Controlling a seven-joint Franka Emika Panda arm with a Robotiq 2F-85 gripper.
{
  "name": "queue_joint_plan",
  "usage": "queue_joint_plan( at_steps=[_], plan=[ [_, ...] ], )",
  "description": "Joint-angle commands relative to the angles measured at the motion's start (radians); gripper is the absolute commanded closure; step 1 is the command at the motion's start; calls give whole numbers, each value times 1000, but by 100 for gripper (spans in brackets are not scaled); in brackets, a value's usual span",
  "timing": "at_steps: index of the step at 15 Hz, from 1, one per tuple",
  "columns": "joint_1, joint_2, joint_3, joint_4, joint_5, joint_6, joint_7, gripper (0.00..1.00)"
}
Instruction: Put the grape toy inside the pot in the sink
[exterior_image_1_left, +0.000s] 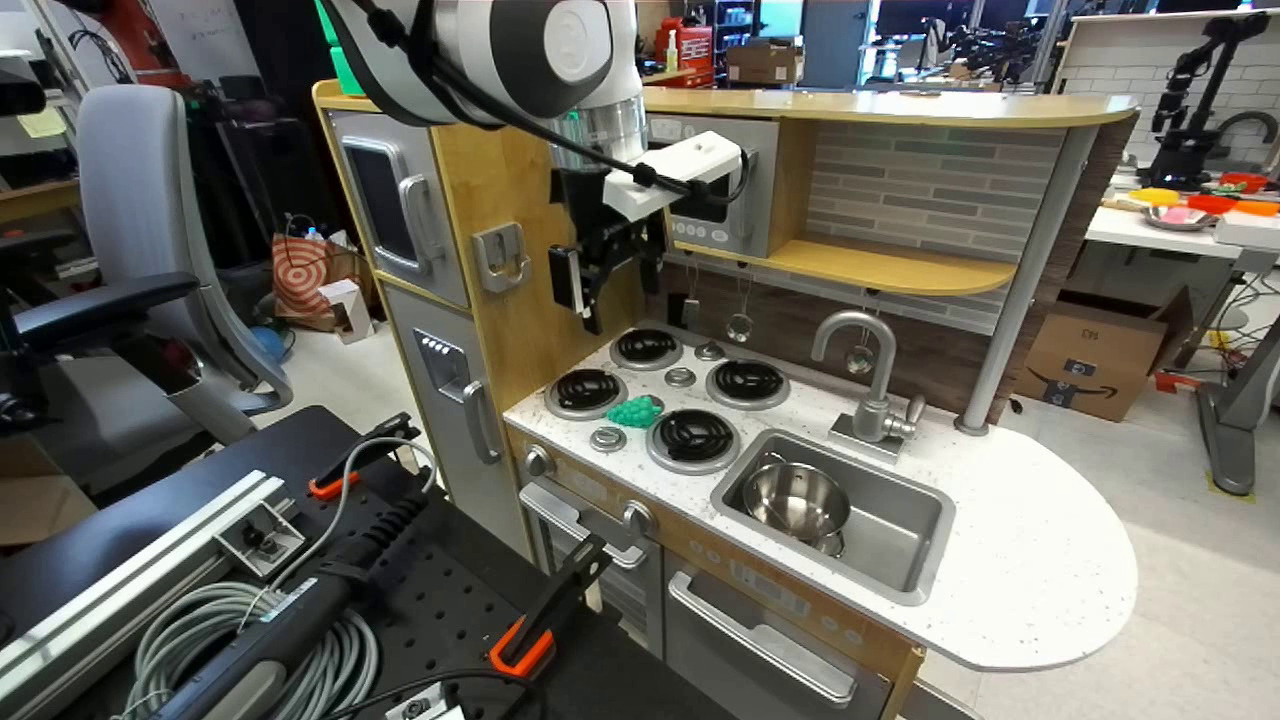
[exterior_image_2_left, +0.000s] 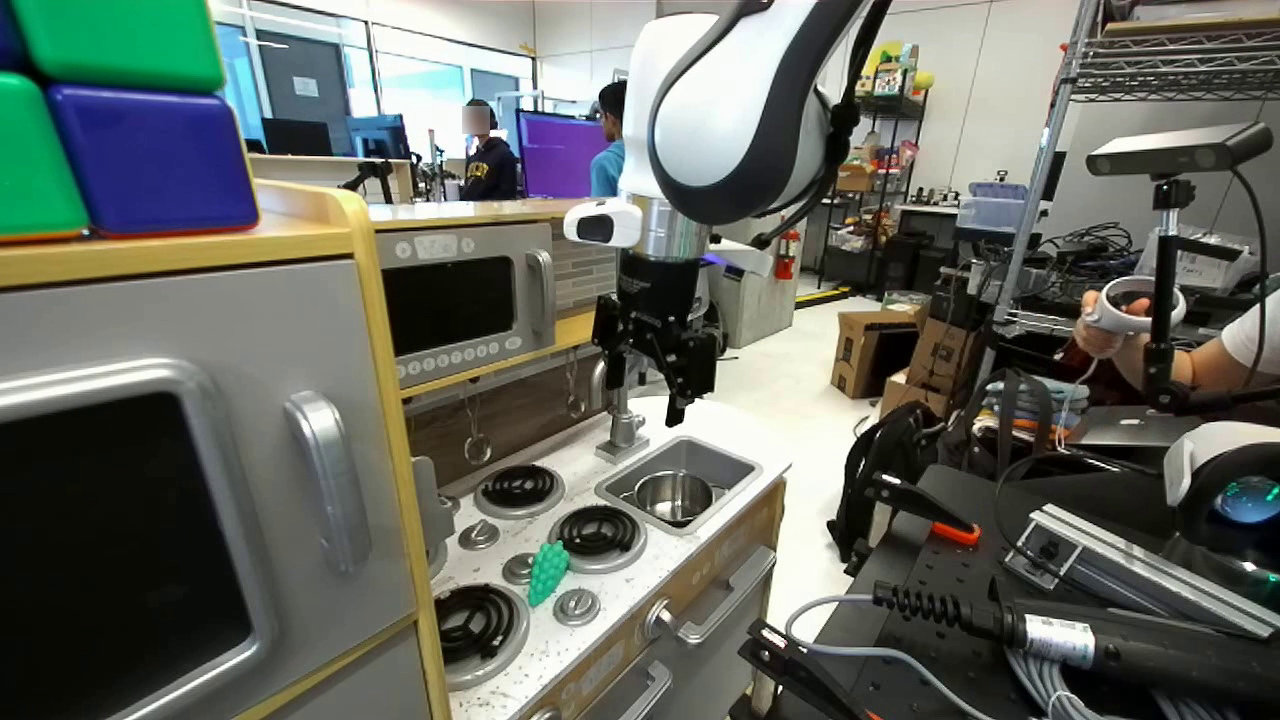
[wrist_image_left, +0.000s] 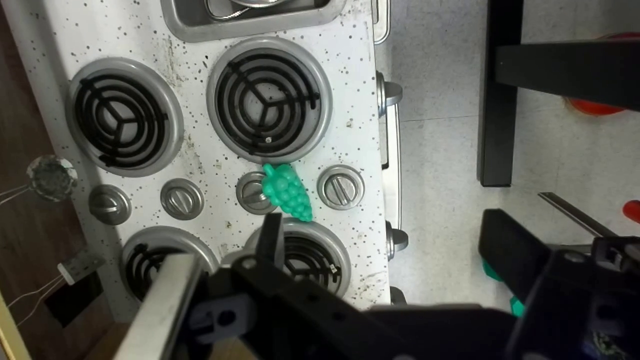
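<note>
Hanging spread toward the left edge of the surface (exterior_image_1_left: 1030, 570), the end effector (exterior_image_1_left: 615, 298) should be centred and lowered astride the grape toy (exterior_image_1_left: 632, 412) near the front edge, clear of knobs (exterior_image_1_left: 608, 439); the pot (exterior_image_1_left: 797, 500) is seen in the sink (exterior_image_1_left: 890, 540).

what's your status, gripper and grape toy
Gripper open, empty, raised. Grape toy on stovetop, not in pot. Adjacent knob may crowd the grasp.
</note>
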Motion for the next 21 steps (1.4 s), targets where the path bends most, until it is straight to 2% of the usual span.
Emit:
queue_joint_plan(
  at_steps=[1,3,7,9,14,18,21],
  plan=[
    [17,35,-16,19,-21,69,-16,0],
    [33,85,-27,52,-81,84,-56,0],
    [77,212,-41,167,-187,-26,-72,0],
    [104,280,-58,233,-230,-15,-61,0],
    [121,442,-60,395,-256,39,-54,0],
    [101,577,-27,519,-229,71,-63,0],
    [121,644,-41,570,-251,97,-59,0]
  ],
)
